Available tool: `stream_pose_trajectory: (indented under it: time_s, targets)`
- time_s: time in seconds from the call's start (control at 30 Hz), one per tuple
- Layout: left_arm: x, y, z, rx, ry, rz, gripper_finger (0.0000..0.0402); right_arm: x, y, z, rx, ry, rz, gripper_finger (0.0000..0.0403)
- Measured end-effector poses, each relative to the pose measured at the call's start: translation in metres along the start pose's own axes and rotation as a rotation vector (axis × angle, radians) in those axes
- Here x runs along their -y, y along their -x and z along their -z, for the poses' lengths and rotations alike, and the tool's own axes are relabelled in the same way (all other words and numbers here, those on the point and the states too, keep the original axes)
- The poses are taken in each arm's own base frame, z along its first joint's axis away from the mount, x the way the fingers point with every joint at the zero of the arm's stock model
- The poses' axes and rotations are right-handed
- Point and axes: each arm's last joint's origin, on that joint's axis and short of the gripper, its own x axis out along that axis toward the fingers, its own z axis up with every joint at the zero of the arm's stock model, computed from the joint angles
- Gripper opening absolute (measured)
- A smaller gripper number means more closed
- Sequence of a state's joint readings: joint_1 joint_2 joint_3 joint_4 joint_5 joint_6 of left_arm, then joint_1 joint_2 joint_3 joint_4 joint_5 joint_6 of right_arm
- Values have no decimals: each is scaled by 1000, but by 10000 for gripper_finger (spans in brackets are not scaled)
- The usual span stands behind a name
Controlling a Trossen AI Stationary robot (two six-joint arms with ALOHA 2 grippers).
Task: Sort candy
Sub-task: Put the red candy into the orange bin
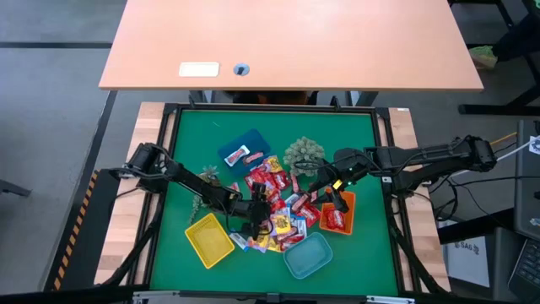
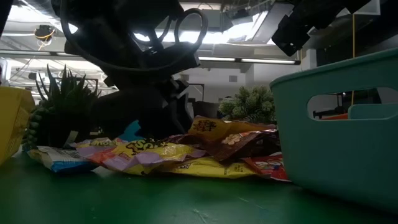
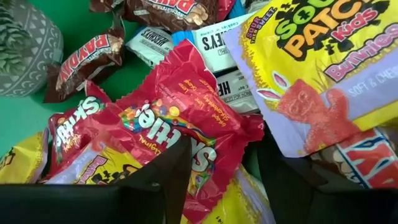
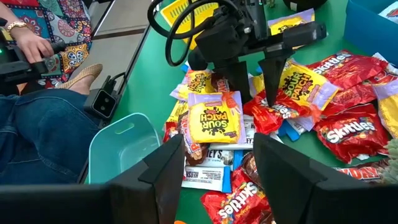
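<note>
The candy pile (image 1: 278, 203) lies mid-table: red Skittles, yellow Sour Patch, brown and white-wrapped packets. My left gripper (image 1: 257, 209) is down in the pile's left part, open. In the left wrist view its fingers (image 3: 168, 180) stand either side of a crumpled red Skittles packet (image 3: 186, 137). The right wrist view shows the same gripper (image 4: 256, 93) pointing down on that packet (image 4: 277, 112). My right gripper (image 1: 331, 192) hovers open above the pile's right edge, beside the orange tray (image 1: 348, 201), and holds nothing (image 4: 217, 177). My left gripper comes from above, pointing down, open astride the near end of the red Skittles packet (image 3: 208, 165), which lies flat on other packets. One fingertip (image 4: 272, 99) reaches down to the red wrapper. Whether the fingers actually touch it, I cannot tell.
Yellow tray (image 1: 208, 239), teal tray (image 1: 308, 256), orange tray holding red packets, and blue tray (image 1: 229, 145) holding two sweets ring the pile. Two green plants (image 1: 305, 152) (image 1: 205, 176) stand at the pile's far side. A seated person (image 4: 37, 124) is off the table's edge.
</note>
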State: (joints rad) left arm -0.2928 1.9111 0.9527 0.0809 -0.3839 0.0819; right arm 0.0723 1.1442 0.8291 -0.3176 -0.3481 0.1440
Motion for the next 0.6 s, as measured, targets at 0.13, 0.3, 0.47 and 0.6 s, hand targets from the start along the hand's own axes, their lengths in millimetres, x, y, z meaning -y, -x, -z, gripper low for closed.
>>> stream_pose_trajectory:
  time_s: [0.13,0.3,0.47,0.6]
  targets:
    - [-1,2,-1,3,2,1,140,0,0,0,0,0,0,193]
    - [0,2,-1,6,1,4,104,0,0,0,0,0,0,193]
    - [0,2,-2,10,4,6,60,0,0,0,0,0,0,193]
    - [0,2,-2,13,5,5,18,0,0,0,0,0,0,193]
